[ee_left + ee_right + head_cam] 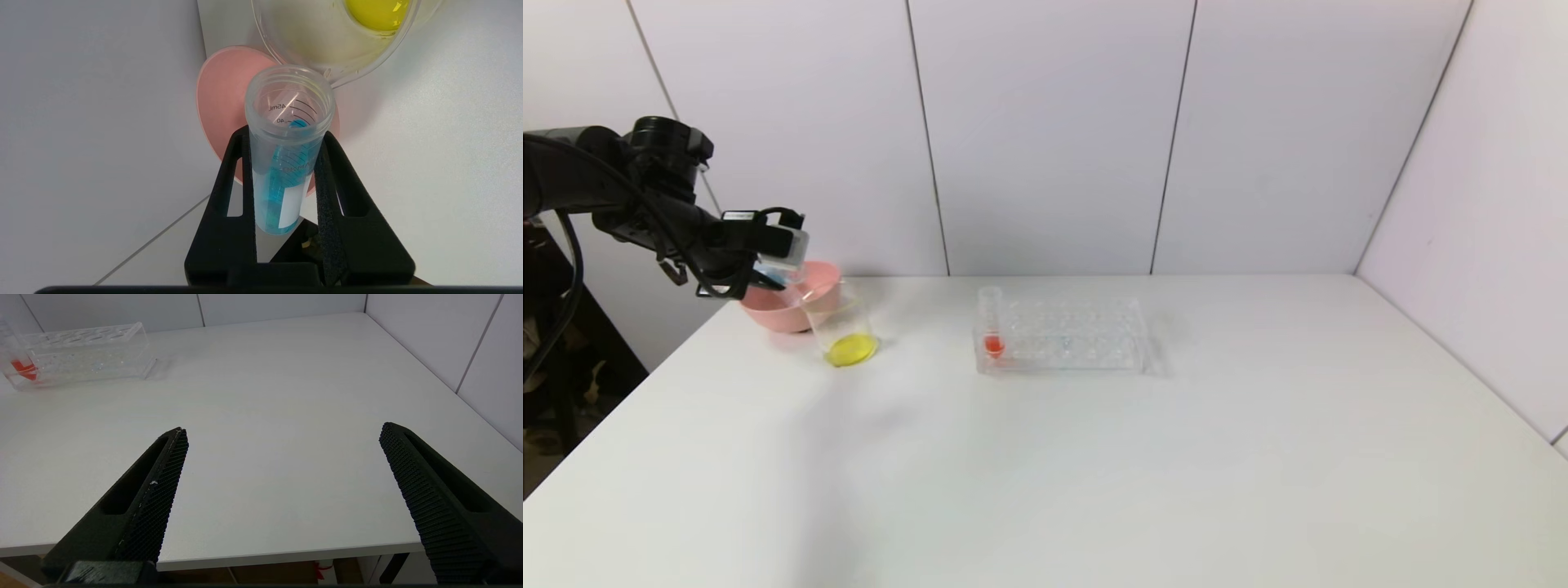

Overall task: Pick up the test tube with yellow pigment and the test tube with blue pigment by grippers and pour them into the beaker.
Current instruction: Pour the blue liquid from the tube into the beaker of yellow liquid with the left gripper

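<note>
At upper left of the head view, the left gripper (286, 163) pinches the test tube with blue pigment (286, 155), tipped toward the beaker (843, 331) for pouring; the right gripper (282, 473) idles, jaws spread.

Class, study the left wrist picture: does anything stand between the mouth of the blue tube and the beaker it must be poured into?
Nothing visible does. The left gripper holds the test tube with blue pigment with its open mouth right beside the beaker rim. The pink bowl lies beneath the tube, not in the path.
</note>
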